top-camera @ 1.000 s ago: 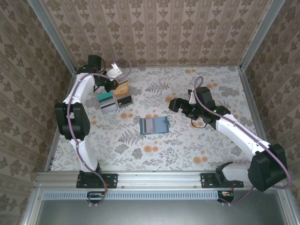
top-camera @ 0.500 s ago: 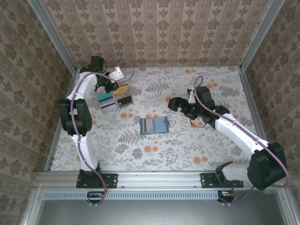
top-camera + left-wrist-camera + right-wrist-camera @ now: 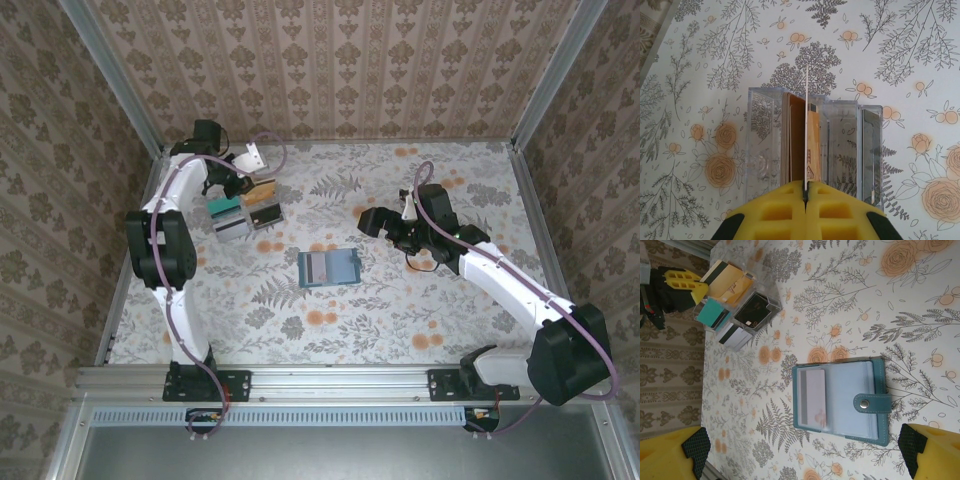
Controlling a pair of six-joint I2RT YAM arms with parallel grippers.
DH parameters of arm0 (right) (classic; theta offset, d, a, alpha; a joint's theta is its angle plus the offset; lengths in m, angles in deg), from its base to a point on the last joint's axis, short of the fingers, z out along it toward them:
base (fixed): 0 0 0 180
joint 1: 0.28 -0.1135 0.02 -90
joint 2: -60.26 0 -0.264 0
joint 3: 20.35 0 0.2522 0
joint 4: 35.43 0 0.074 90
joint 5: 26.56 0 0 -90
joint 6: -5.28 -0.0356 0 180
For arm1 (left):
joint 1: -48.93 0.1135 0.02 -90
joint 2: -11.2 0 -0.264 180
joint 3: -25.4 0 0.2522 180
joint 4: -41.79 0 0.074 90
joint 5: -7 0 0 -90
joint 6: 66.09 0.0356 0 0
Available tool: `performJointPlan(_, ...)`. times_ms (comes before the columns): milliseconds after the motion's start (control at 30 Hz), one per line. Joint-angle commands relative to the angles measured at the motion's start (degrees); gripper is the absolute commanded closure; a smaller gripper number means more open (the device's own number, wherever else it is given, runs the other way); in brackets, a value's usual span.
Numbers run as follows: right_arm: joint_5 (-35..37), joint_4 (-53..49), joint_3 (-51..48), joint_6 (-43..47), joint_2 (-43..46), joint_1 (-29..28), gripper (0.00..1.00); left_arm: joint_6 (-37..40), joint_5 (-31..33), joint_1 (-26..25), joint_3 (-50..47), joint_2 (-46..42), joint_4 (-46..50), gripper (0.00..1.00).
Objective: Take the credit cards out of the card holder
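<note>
Teal card holder (image 3: 840,400) lies closed and flat on the table (image 3: 900,315), mid-way between the arms, with a grey card (image 3: 812,396) in its slot. Well apart, at the far left, the left gripper (image 3: 805,189) pinches a thin card (image 3: 805,125) edge-on over a clear rack (image 3: 760,150) that holds a tan-orange card (image 3: 813,145). Judgement: the card is being slotted — keep it vertical, aim between dividers rather than onto a rim, and release only once seated. The right gripper (image 3: 370,222) hovers near the holder, jaws spread — well placed for the grey card.
</note>
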Motion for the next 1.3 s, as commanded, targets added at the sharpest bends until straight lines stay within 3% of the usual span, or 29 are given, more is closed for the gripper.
performJointPlan(0, -1.6, 0.8, -0.4, -0.6, -0.1, 0.2, 0.00, 2.3, 0.0, 0.5, -0.6, 1.5, 1.9, 1.00)
performJointPlan(367, -2.6, 1.8, -0.2, -1.1, -1.3, 0.2, 0.00, 1.1, 2.5, 0.6, -1.6, 0.4, -1.0, 0.81)
performJointPlan(567, -2.9, 1.4, -0.3, -0.9, -1.5, 0.2, 0.00, -1.0, 0.5, 1.0, -1.5, -1.7, -1.9, 0.73)
performJointPlan(700, -2.8, 0.4, 0.0, -0.2, -1.9, -0.1, 0.00, -4.3, -5.1, 1.8, -1.4, -5.0, -3.5, 0.70)
performJointPlan(900, 1.7, -5.3, 2.7, 3.3, -4.2, -3.5, 0.00, -19.1, -19.0, 5.2, -6.7, -13.9, -16.2, 0.62)
performJointPlan(967, 3.9, -7.0, 3.9, 4.3, -5.6, -5.4, 0.01, -25.5, -17.7, 5.5, -10.8, -17.4, -23.2, 0.60)
performJointPlan(1067, 8.2, -9.6, 6.3, 5.9, -9.0, -9.1, 0.02, -35.3, -10.2, 5.5, -16.7, -22.8, -30.8, 0.53)
performJointPlan(1167, 11.5, -11.8, 9.1, 7.3, -12.8, -12.7, 0.04, -43.8, -2.5, 5.3, -21.7, -27.9, -34.1, 0.47)
performJointPlan(1267, 14.0, -13.5, 12.3, 8.7, -17.0, -15.9, 0.07, -48.7, 0.4, 4.9, -28.6, -33.7, -35.8, 0.45)
